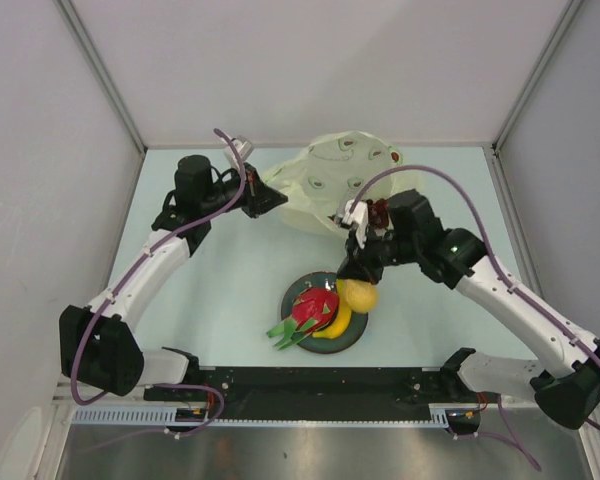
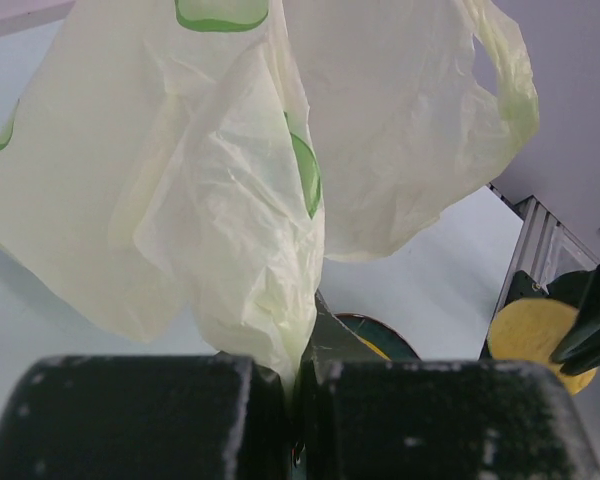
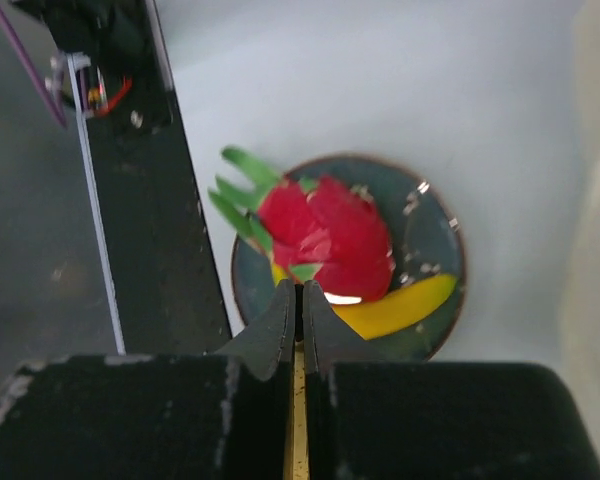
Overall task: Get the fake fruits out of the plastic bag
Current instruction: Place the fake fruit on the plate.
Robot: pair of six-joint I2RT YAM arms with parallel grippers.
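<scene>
White link shells and black joints make up the left arm (image 1: 150, 268) and right arm (image 1: 510, 303); a purple cable (image 1: 450, 176) loops along each. The right gripper (image 3: 298, 312) is matte black, its tips tapered.

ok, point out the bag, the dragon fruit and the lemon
bag (image 1: 330, 185): top view, middle of its crinkled body.
dragon fruit (image 3: 330, 240): right wrist view, red body.
lemon (image 1: 358, 295): top view, middle of its yellow skin.
</scene>
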